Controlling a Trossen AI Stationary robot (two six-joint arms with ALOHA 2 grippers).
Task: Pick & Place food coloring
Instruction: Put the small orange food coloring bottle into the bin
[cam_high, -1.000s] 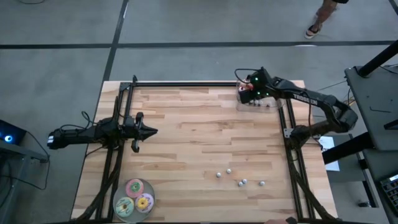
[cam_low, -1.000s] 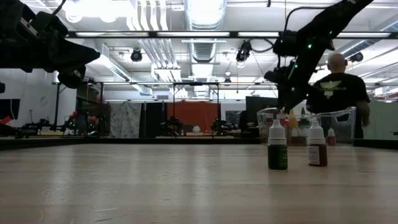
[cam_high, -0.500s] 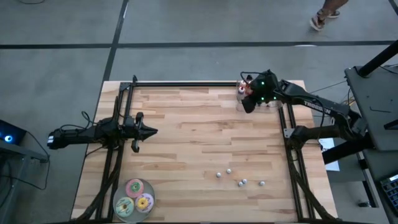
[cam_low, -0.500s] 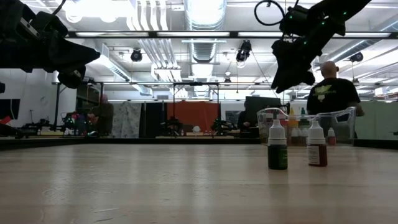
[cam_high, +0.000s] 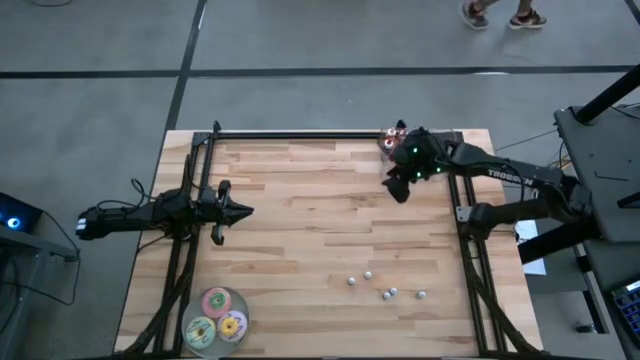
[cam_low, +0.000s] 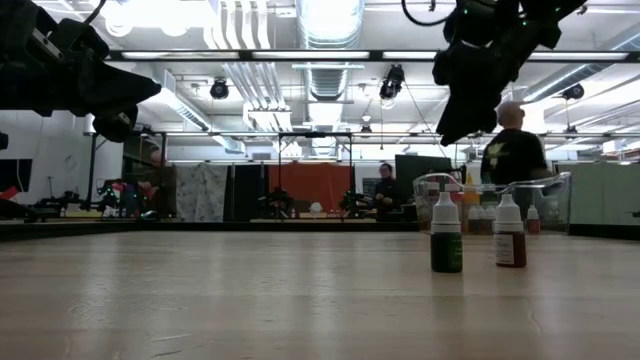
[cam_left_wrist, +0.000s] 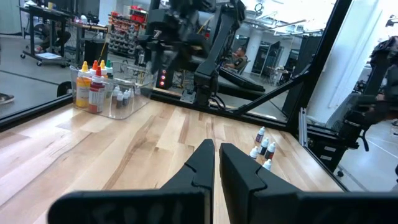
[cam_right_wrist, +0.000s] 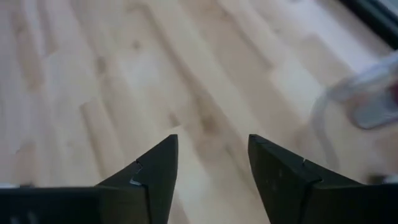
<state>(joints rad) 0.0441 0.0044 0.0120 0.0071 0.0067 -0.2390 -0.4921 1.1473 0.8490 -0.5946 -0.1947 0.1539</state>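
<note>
1. My right gripper (cam_high: 399, 189) hangs above the table (cam_high: 300, 220) near its far right corner, just beside the clear container (cam_left_wrist: 115, 93).
2. That container holds several bottles.
3. Five loose bottles (cam_high: 385, 287) stand near the front edge, right of centre.
4. The discs (cam_high: 217, 318) lie at the front left.
5. My left gripper (cam_high: 245, 211) waits over the left side.
</note>
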